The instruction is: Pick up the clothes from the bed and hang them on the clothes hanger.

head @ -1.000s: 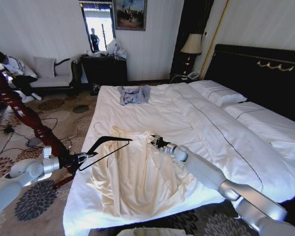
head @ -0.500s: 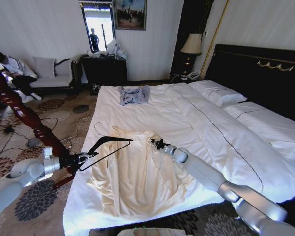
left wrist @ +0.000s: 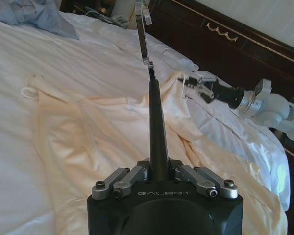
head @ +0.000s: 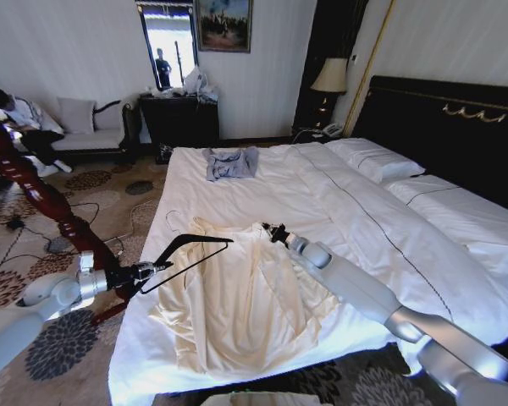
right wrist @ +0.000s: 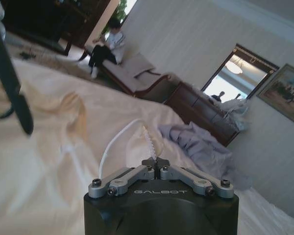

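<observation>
wide white bed [head: 381, 228]; cream clothes [head: 237, 296] spread near its foot; small grey-blue garment [head: 231, 162] farther up; white pillows [head: 381, 161]

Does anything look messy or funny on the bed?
Yes. The cream robe lies rumpled at the bed's near edge, and a small grey-blue garment sits crumpled farther up. The left gripper holds the hanger out sideways.

**One brand word, on both wrist housings**

The only readable lettering is "GALBOT", in pale capitals. In the left wrist view it stands on the black housing of the left gripper [left wrist: 158, 172], just below the grey metal linkages of the fingers. In the right wrist view the same word stands on the matching black housing of the right gripper [right wrist: 153, 165]. Nothing else carries legible text.
</observation>
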Robot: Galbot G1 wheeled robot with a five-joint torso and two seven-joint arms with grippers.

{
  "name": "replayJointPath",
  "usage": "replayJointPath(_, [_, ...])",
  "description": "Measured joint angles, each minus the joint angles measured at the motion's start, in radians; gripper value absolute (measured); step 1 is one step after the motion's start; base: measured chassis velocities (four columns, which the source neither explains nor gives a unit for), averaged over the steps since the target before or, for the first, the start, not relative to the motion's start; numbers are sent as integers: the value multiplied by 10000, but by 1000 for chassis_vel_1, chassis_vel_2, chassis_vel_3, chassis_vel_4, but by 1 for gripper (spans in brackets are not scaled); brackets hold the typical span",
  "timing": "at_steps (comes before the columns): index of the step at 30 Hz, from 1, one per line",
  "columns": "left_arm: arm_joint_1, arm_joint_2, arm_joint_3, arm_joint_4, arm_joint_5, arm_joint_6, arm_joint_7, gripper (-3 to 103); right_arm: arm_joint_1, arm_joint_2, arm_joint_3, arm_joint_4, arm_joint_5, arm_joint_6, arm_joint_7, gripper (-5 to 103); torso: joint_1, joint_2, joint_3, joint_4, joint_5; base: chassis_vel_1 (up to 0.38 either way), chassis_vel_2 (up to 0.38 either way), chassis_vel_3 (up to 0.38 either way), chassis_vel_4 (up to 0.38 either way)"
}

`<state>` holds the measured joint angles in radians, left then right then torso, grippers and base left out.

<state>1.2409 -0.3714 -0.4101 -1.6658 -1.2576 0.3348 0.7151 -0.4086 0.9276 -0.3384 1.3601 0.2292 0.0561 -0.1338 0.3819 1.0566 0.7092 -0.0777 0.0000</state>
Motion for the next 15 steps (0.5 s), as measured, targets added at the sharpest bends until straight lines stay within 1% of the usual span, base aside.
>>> replayJointPath(2, [71,-47,-58,-31,-8,-19,3,18,-16,-194,97,546,614,-255,59,1,-1,1,-1,-1,0,0,0,0,0])
replayJointPath(4, [71,-48,-60,-34,-9,-21,6,18,-14,-228,112,641,717,-294,60,1,0,0,-1,0,1,0,0,0,0])
replayJointPath(6, [-147,-115,67,-31,-13,-32,15,18,147,-474,160,1210,1075,-453,0,1,-1,0,-1,1,1,0,0,0,0])
replayJointPath(9, [-439,-234,278,-5,-13,-32,12,18,277,-602,146,1476,1122,-483,-68,1,-1,0,-1,2,0,0,0,0,0])
replayJointPath(11, [-830,-430,614,0,-14,-33,-25,18,388,-743,45,1896,1219,-550,-121,1,0,0,0,-4,0,0,0,0,0])
replayJointPath(15, [-1090,-540,931,-59,-3,-32,-41,18,405,-759,-5,2277,1419,-705,-117,1,-1,0,-1,-1,1,0,0,0,0])
